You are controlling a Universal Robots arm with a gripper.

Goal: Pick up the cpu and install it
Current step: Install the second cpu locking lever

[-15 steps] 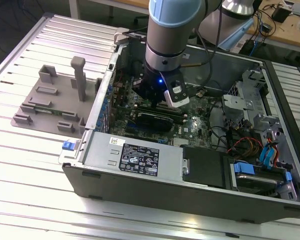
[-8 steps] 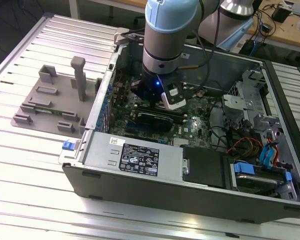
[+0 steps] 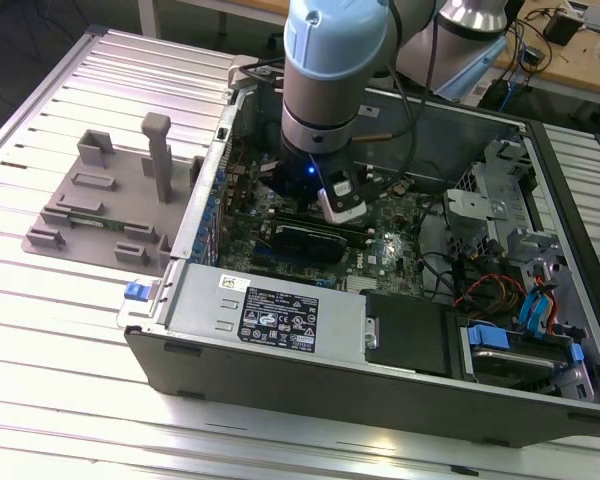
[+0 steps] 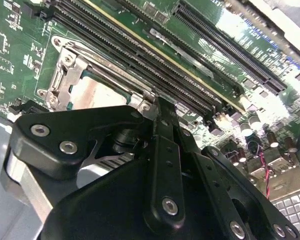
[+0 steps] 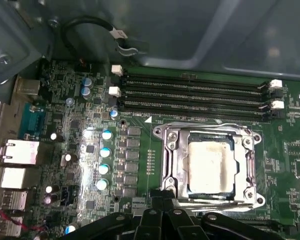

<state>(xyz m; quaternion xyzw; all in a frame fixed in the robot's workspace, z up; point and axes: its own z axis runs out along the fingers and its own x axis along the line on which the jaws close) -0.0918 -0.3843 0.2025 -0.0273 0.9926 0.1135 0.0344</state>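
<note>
The cpu point(image 5: 209, 167) already sits flat inside its metal socket point(image 5: 170, 160) on the green board point(image 5: 80, 135). The gripper point(image 5: 162, 210) hangs just beside it, jaws pressed together, holding nothing.

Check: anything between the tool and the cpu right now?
Nothing visible. In the first wrist view the cpu lies bare inside the metal frame of its socket on the motherboard, with its top uncovered. The tool sits right at the frame's near edge, no cable or part between them.
</note>
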